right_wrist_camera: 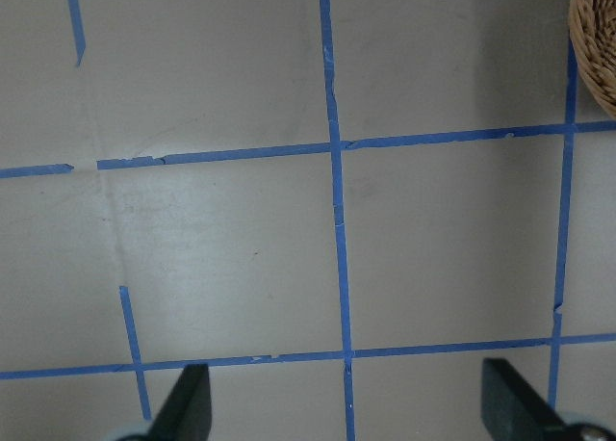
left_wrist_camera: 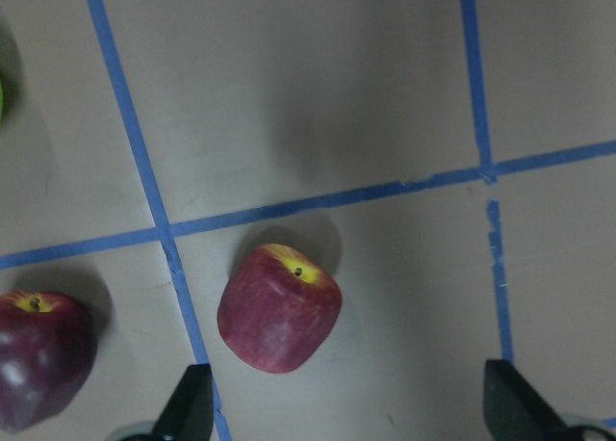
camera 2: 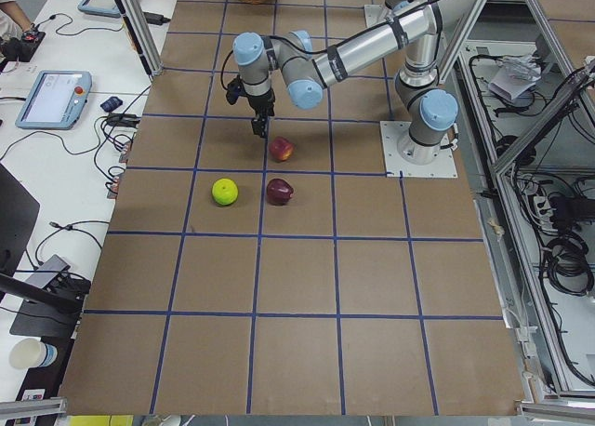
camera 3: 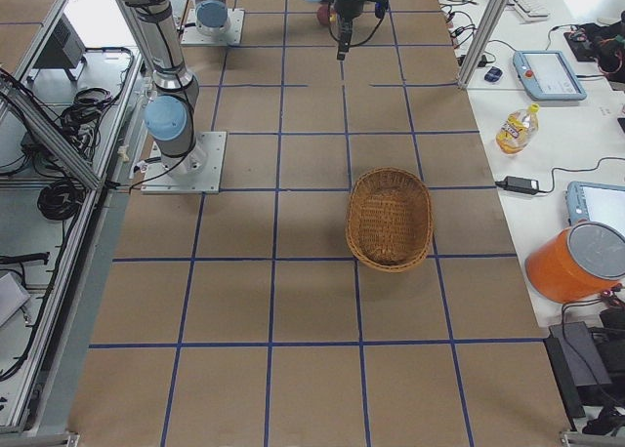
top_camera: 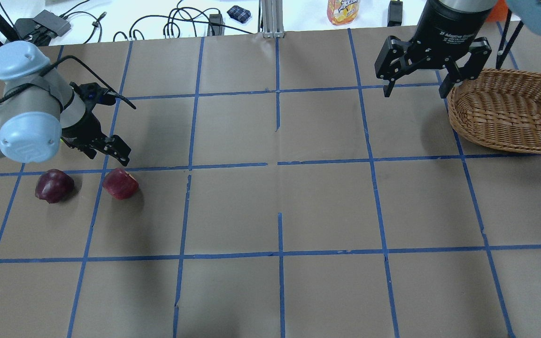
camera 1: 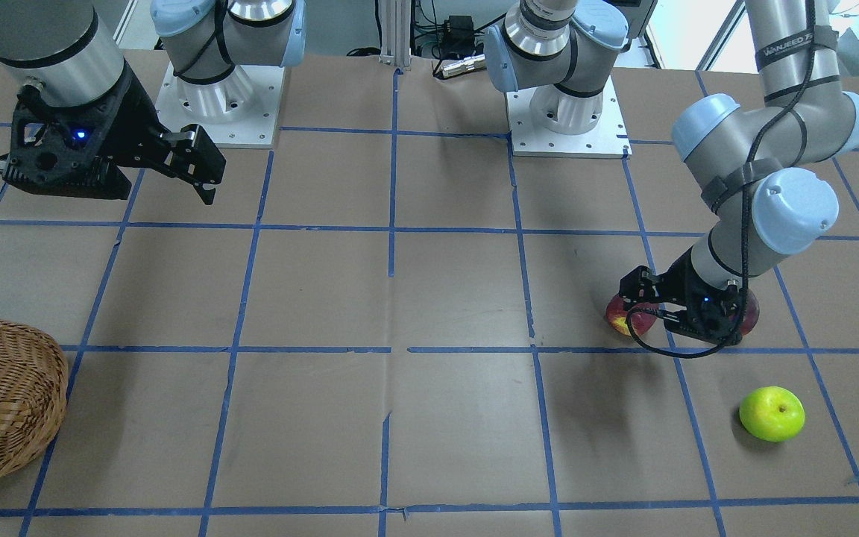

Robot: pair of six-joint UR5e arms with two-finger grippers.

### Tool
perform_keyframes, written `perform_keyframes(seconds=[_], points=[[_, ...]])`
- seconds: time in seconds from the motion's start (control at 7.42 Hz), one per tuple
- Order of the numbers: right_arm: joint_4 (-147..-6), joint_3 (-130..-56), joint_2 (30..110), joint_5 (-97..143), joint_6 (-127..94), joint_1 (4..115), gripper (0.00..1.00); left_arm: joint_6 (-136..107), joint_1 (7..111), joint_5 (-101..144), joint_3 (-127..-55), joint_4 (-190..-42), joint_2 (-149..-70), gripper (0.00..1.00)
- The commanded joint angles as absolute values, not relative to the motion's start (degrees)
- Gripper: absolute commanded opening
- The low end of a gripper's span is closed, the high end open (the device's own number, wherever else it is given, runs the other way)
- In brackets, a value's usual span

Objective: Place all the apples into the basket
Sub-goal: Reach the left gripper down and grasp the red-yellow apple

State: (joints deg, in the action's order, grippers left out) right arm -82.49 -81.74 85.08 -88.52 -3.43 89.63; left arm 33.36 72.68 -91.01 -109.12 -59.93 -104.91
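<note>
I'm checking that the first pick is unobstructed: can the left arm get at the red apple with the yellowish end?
Probably yes. The left gripper hovers open close above the red apple. Nothing lies between them, and the maroon apple sits apart to one side.

Basket [camera 3: 391, 218]: upright at mid-table, woven interior in full view, long axis running along table [camera 3: 293, 301]. Right arm [camera 3: 156, 42]: near, rises from base plate [camera 3: 186, 164], leaves frame at top. Right gripper [camera 3: 342, 45]: far end, pointing down, seen edge-on. Reddish apple [camera 3: 321, 16]: beyond it, partly hidden. Side bench [camera 3: 557, 154]: carries yellow drink bottle [camera 3: 517, 127] and orange tub [camera 3: 576, 264], well apart.
</note>
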Motion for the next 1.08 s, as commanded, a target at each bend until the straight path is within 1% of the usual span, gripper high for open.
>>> perform_keyframes(seconds=[0.0,0.27,0.81,0.94], points=[[-82.6,-81.7,85.2,-88.6,-3.4,89.6,1.0,34.2,72.3,-90.6,-112.9,-55.5,-105.7,1.0],[-82.6,-81.7,85.2,-88.7,-3.3,89.5,1.0,35.9,72.2,-90.8,-115.2,-55.5,-106.0,1.0],[-82.8,-81.7,85.1,-88.7,-2.7,89.6,1.0,37.5,72.2,-90.7,-115.3,-55.2,-107.5,1.0],[-83.0,-81.7,85.1,-88.7,-2.6,89.5,1.0,37.3,72.2,-90.6,-115.2,-54.8,-107.8,0.75]])
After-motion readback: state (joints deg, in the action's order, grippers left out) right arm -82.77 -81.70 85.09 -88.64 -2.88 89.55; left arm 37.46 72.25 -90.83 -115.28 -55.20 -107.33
